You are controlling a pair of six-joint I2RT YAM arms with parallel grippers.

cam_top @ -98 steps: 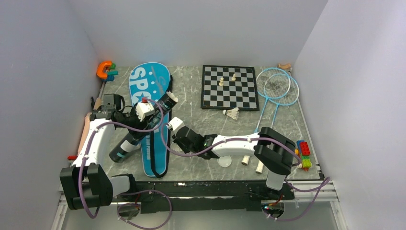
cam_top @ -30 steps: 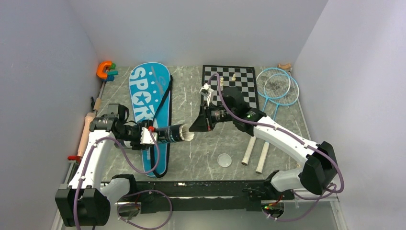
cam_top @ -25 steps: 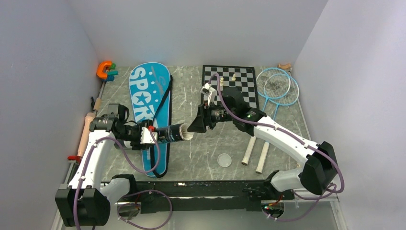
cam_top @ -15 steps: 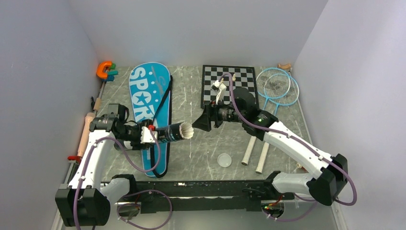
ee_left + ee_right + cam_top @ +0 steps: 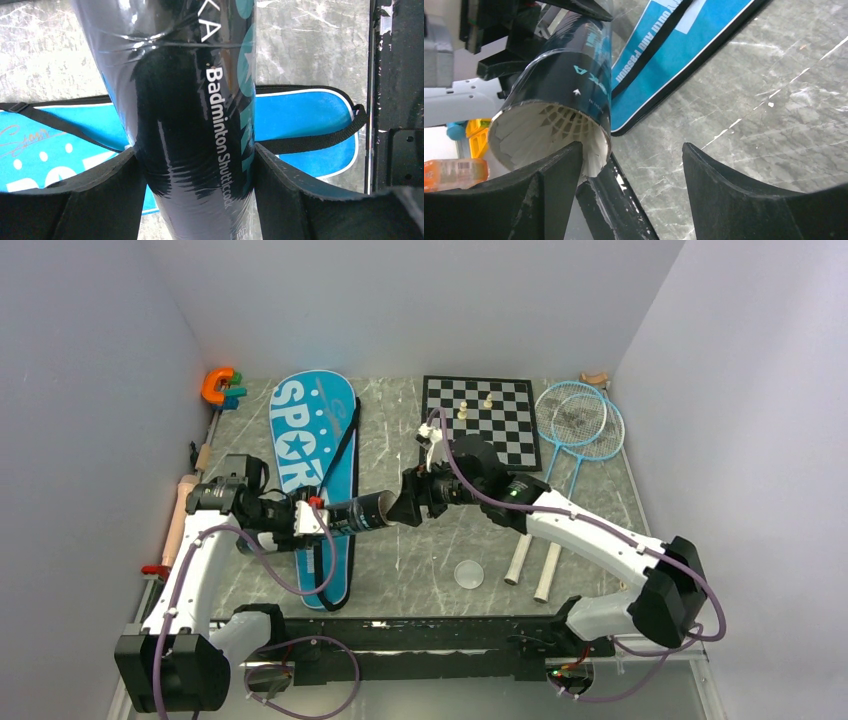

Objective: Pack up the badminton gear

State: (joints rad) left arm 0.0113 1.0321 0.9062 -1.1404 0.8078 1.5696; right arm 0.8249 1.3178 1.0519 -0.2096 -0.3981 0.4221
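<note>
Top: high behind, looking down on whole worktop (image 5: 420, 550)
Wrists: very close; all share the black tube (image 5: 362, 511)

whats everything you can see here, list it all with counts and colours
tube: 1, black, held level above the bag
shuttlecock: 1 showing, white, inside the tube's open mouth
racket bag: 1, blue, lying flat, left side
rackets: 2, light blue, white handles, right side, heads overlapping
chessboard: 1, black and white, far middle
chess pieces: 2, pale, on the board
clamp tool: 1, orange, far left corner
round lid: 1, clear, near middle
left gripper: clamped on the tube
right gripper: open, at the tube's mouth
</note>
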